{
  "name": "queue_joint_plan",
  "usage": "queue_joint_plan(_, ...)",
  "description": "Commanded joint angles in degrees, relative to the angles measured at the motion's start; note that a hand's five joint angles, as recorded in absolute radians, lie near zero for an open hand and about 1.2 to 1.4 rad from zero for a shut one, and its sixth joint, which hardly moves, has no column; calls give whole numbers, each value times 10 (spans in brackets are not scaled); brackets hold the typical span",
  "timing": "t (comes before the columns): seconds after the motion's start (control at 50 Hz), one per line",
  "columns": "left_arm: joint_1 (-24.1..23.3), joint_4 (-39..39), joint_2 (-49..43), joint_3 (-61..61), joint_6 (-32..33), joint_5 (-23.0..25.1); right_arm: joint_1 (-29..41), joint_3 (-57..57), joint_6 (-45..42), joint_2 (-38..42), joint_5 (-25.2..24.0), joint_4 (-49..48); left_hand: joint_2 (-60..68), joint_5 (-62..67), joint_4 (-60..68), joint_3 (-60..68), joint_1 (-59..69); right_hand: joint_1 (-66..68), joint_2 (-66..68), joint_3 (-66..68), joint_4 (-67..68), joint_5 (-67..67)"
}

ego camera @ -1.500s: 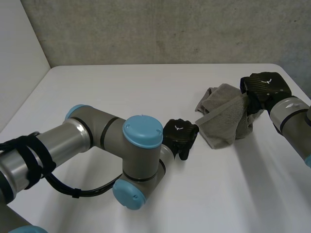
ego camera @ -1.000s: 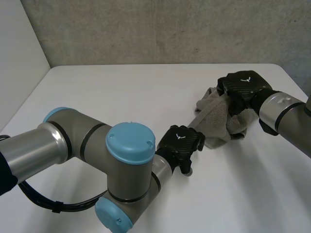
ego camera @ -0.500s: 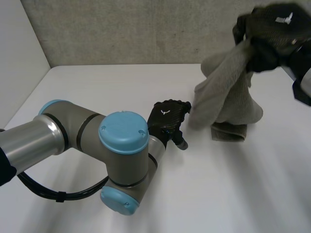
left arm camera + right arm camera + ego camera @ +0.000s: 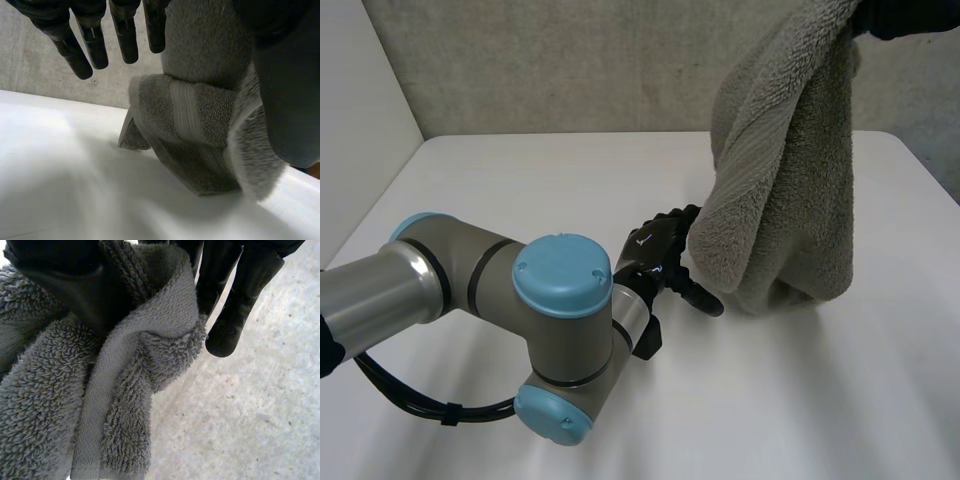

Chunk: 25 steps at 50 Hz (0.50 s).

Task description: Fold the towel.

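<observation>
- The grey towel point(image 4: 790, 180) hangs in a bunched, twisted column from the right hand point(image 4: 915, 14), which holds it high above the right half of the desk point(image 4: 520, 180).
- In the right wrist view, the right hand point(image 4: 65, 285) is clamped on the towel point(image 4: 50, 390). A thick gather of its upper end is pinched between the thumb and the fingers point(image 4: 240, 295), and a hemmed edge droops below the grip.
- The towel's lower end is a rolled fold that hangs just above the desk, right of the middle and well in from the right edge.
- The left hand point(image 4: 652, 255) is low over the middle of the desk, just beside that lower fold, with its fingers pointing toward it.
- In the left wrist view, the left hand's fingers point(image 4: 125, 35) are straight and spread, holding nothing. The towel point(image 4: 200, 115) hangs in the air between the fingers and the thumb. I cannot tell whether the hand touches the cloth.
- The left arm point(image 4: 470, 280) reaches in from the near left corner.
</observation>
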Motion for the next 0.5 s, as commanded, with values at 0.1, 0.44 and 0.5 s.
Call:
queue_joint_plan(0.1,-15,13,8,-23,-85,56,1,5,0,-24,8,1,-35,-117,-41,-31,-39,22,32,22,23,31)
queue_joint_plan(0.44,-32,20,14,-44,-152,77,3,34,-3,7,7,-6,115,32,109,119,111,22,32,22,23,31)
queue_joint_plan(0.5,-34,35,8,-44,-151,77,3,39,-3,15,7,-7,394,311,388,398,390,22,32,22,23,31)
